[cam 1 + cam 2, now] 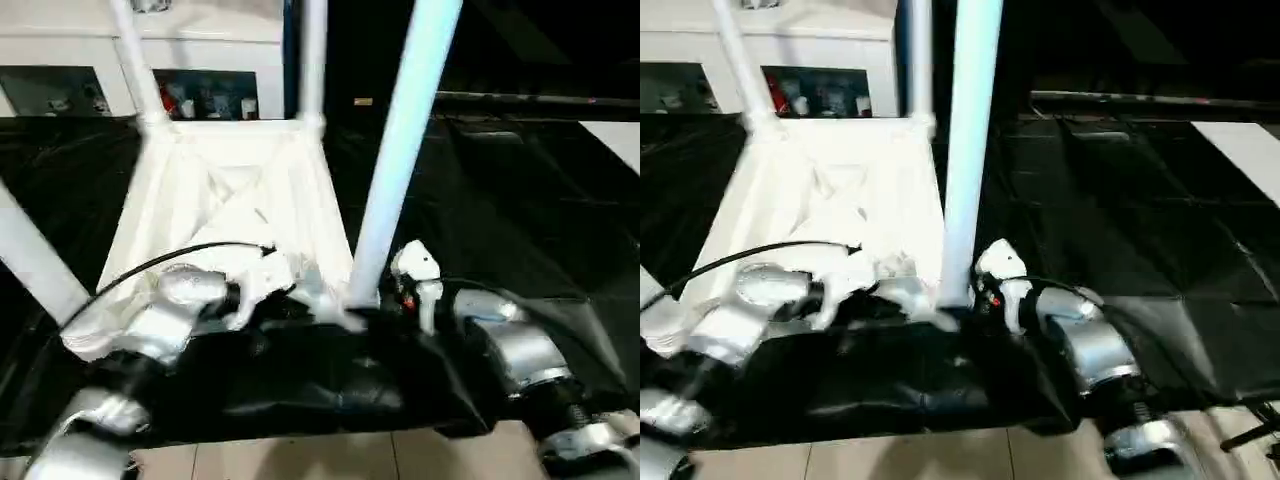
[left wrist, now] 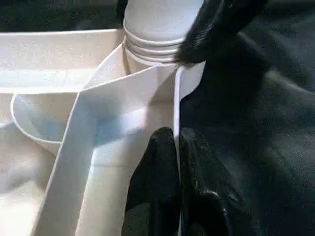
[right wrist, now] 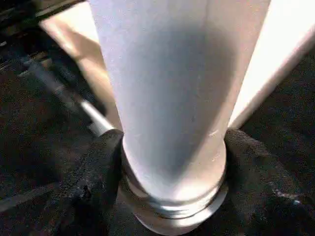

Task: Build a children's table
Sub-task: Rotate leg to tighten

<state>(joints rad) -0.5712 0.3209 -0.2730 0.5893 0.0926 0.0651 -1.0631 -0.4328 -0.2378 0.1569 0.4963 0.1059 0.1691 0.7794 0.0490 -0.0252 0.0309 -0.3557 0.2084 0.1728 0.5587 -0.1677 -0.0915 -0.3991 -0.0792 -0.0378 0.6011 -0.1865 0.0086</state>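
**Leg at the near corner: risk of a crooked seat**

Bench (image 1: 560,230), draped in black cloth, carries the whole job. The children's table (image 1: 225,190) lies on it upside down, ribbed underside up. Two far legs (image 1: 312,60) stand in their corner sockets; another leg (image 1: 30,255) slants off at the near left corner.

The near right leg (image 1: 400,140) rises steep from its corner socket (image 2: 152,46), leaning a little to the right in the head views. Threaded rings still show above the socket mouth in both wrist views, so I judge it not fully home.

Right pincer (image 3: 172,196) is clamped round the base of this leg, one black finger each side, just above the rings. Left pincer (image 2: 174,167) is pinched narrow on the thin rim wall of the tabletop, close to the same corner, holding the top down.

What could go wrong, as I judge it:
- The lean. If the leg is turned or pushed while off axis, the threads may cross or jam.
- The rim grip is on a thin wall, with only fingertips; a strong twist from the right arm may slide it off, and the top would spin on the slick cloth.
- The cloth is bunched at the near edge (image 1: 330,380), and the top sits close to that edge; a shove could tip it toward the floor.
- Smooth tube: the fingers may slip round it instead of turning it.
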